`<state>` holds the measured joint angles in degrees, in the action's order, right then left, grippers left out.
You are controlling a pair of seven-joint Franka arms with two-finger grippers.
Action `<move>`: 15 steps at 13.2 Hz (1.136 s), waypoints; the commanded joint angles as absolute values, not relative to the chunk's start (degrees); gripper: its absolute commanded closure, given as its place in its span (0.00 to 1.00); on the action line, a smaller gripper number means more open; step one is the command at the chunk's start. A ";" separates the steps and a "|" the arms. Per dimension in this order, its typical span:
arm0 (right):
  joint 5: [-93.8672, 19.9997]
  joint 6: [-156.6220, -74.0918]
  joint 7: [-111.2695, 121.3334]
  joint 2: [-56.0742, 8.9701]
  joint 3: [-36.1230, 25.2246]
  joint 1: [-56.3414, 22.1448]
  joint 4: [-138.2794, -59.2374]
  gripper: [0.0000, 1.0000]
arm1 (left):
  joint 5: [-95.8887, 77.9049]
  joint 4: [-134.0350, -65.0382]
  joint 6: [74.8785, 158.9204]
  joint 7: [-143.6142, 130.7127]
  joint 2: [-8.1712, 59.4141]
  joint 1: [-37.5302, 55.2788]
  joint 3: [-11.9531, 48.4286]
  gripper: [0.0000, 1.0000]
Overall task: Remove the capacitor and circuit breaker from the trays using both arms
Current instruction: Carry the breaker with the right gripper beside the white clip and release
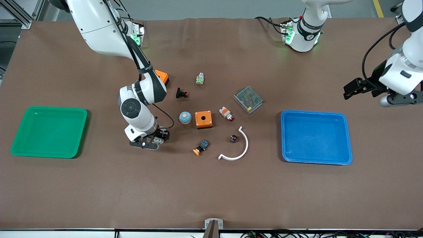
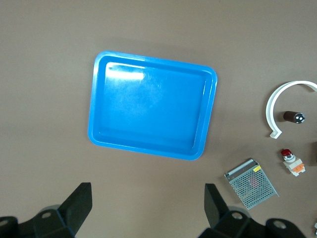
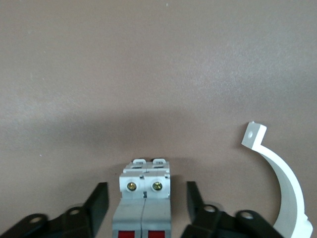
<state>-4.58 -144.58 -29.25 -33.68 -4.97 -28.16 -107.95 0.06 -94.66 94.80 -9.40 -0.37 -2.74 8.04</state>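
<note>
- Circuit breaker, a small white-grey plastic block with red levers, lies on the brown table between the right gripper's parted fingers, with a gap at each side, so it is not gripped.
- Tiny black cylindrical capacitor lies on the table inside the white curved plastic arc.
- Green tray and blue tray are empty.
- Left gripper hangs open over the table beside the blue tray, moving away.
- Risk: as the right gripper lifts, a finger could catch the breaker and topple it.
</note>
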 commanded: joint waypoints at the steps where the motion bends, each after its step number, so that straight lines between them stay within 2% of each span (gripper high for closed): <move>1: -5.80 -139.69 -29.44 -33.84 -5.10 -27.95 -104.52 0.00 | -0.27 -95.10 93.88 -5.29 -2.72 -3.87 8.00 0.00; 4: -5.45 -127.84 -29.01 -33.14 -5.27 -26.29 -97.67 0.00 | -0.09 -90.63 91.07 -4.22 -2.20 -3.96 8.08 0.00; 8: -5.45 -110.60 -21.03 -31.91 -5.27 -21.64 -87.56 0.00 | -0.70 -89.74 90.79 -3.87 -1.76 -4.22 8.00 0.00; 10: -5.10 -105.75 -13.75 -30.16 -5.36 -18.73 -85.70 0.00 | -0.53 -89.74 90.79 -3.87 -1.58 -4.92 7.91 0.00; 15: -2.13 -99.86 0.52 -24.62 -5.45 -9.94 -85.87 0.00 | -0.26 -89.74 90.79 -3.96 -1.14 -5.27 8.00 0.00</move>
